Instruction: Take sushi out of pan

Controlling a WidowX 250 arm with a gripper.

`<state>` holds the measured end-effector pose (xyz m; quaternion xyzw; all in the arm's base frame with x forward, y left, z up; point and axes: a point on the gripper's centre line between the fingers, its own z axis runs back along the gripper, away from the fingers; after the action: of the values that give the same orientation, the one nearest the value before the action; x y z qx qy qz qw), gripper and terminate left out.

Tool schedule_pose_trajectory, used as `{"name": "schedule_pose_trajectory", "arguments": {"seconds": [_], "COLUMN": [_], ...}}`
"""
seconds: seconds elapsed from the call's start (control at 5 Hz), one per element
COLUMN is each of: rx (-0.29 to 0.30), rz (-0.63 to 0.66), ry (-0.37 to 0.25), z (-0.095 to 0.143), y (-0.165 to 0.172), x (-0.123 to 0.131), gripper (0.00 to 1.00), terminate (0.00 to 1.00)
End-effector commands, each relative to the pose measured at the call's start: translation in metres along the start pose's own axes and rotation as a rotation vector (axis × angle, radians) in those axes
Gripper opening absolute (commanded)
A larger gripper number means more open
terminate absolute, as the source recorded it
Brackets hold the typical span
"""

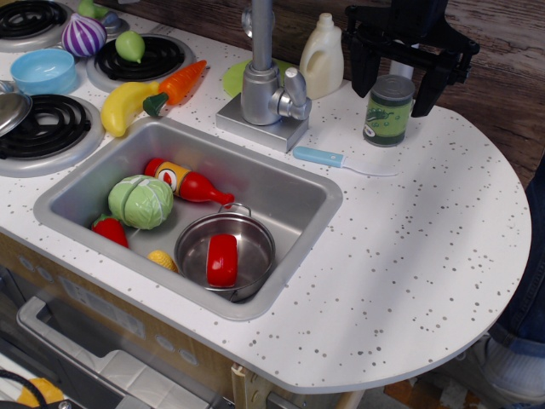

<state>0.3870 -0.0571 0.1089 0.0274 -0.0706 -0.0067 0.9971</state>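
The sushi [222,259], a small glossy red block, lies inside the pan [194,253], a round shiny steel pot standing at the front right of the sink basin [281,189]. The pan's wire loop handle points toward the back. My gripper [398,72], black with two fingers pointing down, hangs at the back right above the counter, far from the pan. Its jaws stand apart on either side of a green can [389,110] without holding it.
In the sink are a green cabbage [140,201], a ketchup bottle [187,182], a small red strawberry-like toy [111,231] and a yellow piece [163,260]. A faucet [264,85], a white bottle [323,57] and a blue knife [341,161] stand behind. Stove burners with toys are at left.
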Motion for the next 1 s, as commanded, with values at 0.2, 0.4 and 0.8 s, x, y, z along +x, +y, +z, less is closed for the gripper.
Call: {"name": "schedule_pose_trajectory", "arguments": {"seconds": [0.2,0.4,0.8], "rx": [0.121,0.182,0.19], "rz": [0.159,0.306,0.501], "ry": [0.042,0.024,0.04], "z": [0.001,-0.008,-0.04], "y": [0.026,0.046,0.074], "x": [-0.007,-0.022,-0.074], "gripper": [1.0,1.0,1.0], "terminate": [0.0,0.0,0.0]}}
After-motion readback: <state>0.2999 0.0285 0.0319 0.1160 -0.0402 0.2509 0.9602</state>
